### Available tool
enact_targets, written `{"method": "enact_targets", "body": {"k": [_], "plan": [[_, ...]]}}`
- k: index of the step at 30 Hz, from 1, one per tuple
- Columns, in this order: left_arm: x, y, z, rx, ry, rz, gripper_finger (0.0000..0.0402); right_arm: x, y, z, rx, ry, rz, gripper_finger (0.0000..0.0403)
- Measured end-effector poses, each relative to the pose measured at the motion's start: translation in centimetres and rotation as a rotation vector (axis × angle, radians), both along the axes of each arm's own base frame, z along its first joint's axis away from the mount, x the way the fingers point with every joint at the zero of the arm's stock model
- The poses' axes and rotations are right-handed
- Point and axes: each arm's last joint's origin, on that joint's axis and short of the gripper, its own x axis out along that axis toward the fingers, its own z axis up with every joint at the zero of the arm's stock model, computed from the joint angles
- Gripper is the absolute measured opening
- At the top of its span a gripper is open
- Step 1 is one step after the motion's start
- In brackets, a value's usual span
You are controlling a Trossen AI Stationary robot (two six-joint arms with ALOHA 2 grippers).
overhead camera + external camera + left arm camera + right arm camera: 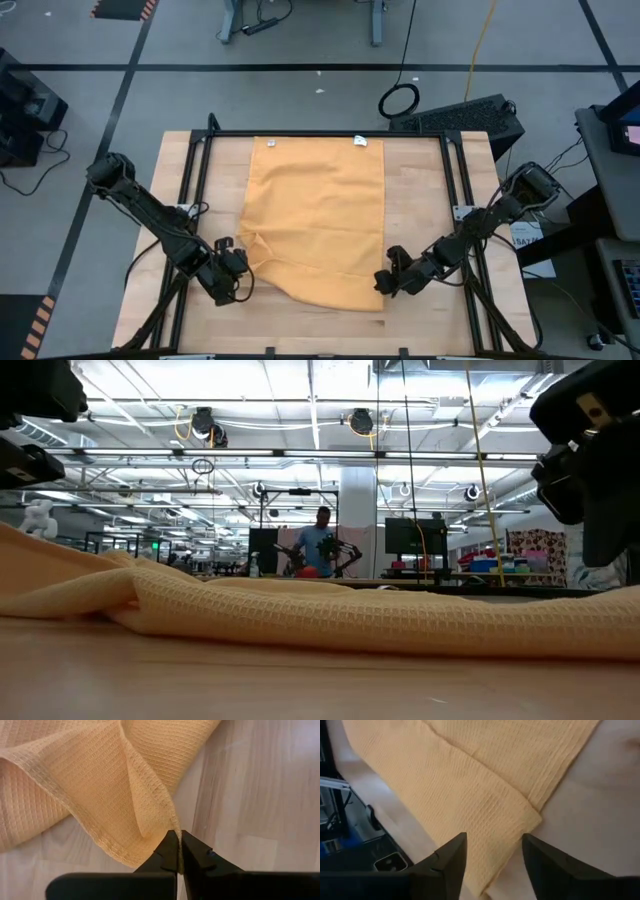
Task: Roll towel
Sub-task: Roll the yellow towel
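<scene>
Right now you are working the near edge of the towel [320,225], and no roll is showing yet. The left gripper [232,270] is sitting at the near left corner with its fingers [167,851] pressed together on the hem, so you are pinching cloth there; the left wrist view shows that corner lifting into a ridge and a loose fold just beyond the fingertips. The right gripper [392,278] is hovering at the near right corner with its fingers [451,852] spread apart, the corner lying between and just beyond them, not clamped. From the right wrist view the cloth there is lying double, one layer over another, so the near right edge is looking folded rather than rolled.

Farther back, the towel is lying flat on the table [420,190], running from the near edge area up to the far rail of the black frame [320,133], a little left of centre. Its near left part is bunching; the rest is looking smooth.

Judging from this, you are still at the start: one corner gripped, the other waiting to be taken, and the whole length of the towel left to roll toward the far side.

Beyond the table, a person [322,540] is standing well back in the room.
</scene>
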Motion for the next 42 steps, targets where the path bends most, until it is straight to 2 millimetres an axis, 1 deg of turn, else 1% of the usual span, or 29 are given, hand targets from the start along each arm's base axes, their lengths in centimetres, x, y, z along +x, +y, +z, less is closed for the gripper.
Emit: {"method": "enact_targets", "body": {"k": [3, 8, 9, 10, 14, 17, 20, 26, 29, 32, 38, 42], "plan": [[0.0, 0.0, 0.0, -0.001, -0.001, 0.0, 0.0008, 0.0, 0.0, 0.0, -0.003, 0.001, 0.0, 0.0137], [0.0, 0.0, 0.0, 0.006, -0.008, 0.004, 0.0008, 0.0, 0.0, 0.0, -0.003, 0.003, 0.015, 0.0033], [0.0, 0.0, 0.0, 0.007, -0.009, 0.005, 0.0008, 0.0, 0.0, 0.0, -0.006, -0.001, 0.021, 0.0017], [0.0, 0.0, 0.0, 0.005, -0.008, 0.01, 0.0008, 0.0, 0.0, 0.0, -0.008, -0.009, 0.028, 0.001], [0.1, -0.2, 0.3, -0.036, -0.004, 0.071, 0.0008, 0.3, 0.4, 0.7, 0.035, -0.06, 0.081, 0.0007], [0.2, -1.1, 1.5, -0.103, -0.005, 0.063, 0.0008, 0.4, 0.8, 1.8, 0.072, -0.143, 0.163, 0.0003], [0.4, -2.2, 3.2, -0.17, -0.028, 0.049, 0.0008, 0.1, 1.5, 3.0, 0.099, -0.18, 0.222, 0.0002], [0.8, -4.7, 7.7, -0.35, -0.098, -0.014, 0.0008, -0.8, 2.8, 6.3, 0.119, -0.311, 0.362, 0.0001], [0.9, -5.4, 9.3, -0.414, -0.15, -0.033, 0.0008, -1.4, 3.1, 7.5, 0.115, -0.361, 0.404, 0.0001], [0.9, -5.6, 9.6, -0.431, -0.16, -0.033, 0.0008, -1.9, 3.1, 7.9, 0.108, -0.35, 0.42, 0.0001], [1.2, -6.2, 8.4, -0.422, -0.136, -0.015, 0.0008, -2.8, 4.0, 7.9, 0.136, -0.335, 0.463, 0.0], [1.8, -7.4, 8.7, -0.553, -0.155, -0.018, 0.0008, -3.9, 5.2, 8.2, 0.231, -0.314, 0.516, 0.0]]}}
